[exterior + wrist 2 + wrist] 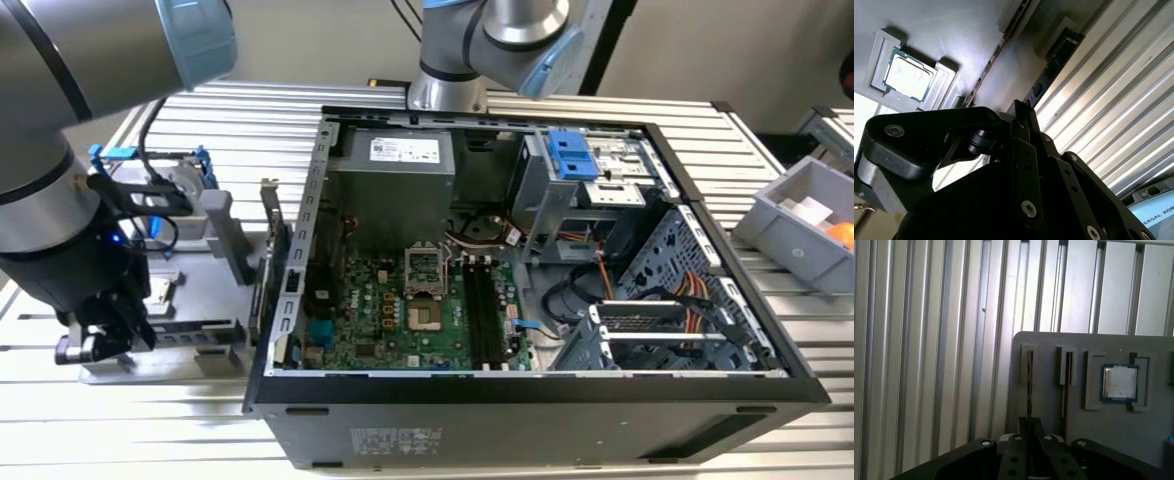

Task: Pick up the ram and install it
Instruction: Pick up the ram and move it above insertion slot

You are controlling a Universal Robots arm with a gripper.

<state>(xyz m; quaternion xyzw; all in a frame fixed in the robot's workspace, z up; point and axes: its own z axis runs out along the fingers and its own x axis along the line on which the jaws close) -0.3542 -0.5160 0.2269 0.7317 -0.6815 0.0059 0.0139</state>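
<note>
The ram [1029, 371] is a thin dark stick standing on edge in the outermost slot of a grey holder block [1049, 405], and in the second wrist view the ram [1058, 56] shows its dark side. My gripper [1029, 429] is straight over its near end, and the fingers [1026, 125] are pressed together on the stick, which still sits in its slot. In the exterior view my gripper [96, 345] hangs low over the holder block [200, 335] at the exterior view's left. The black memory slots [483, 310] lie on the green motherboard inside the open case.
A second stick [1068, 371] stands in the neighbouring slot, and a square silver processor [1120, 383] lies beyond it. A drive in a blue-edged bracket [150, 170] sits behind the holder. The open computer case [534, 385] fills the ribbed table's middle. A grey bin [801, 225] stands at the right.
</note>
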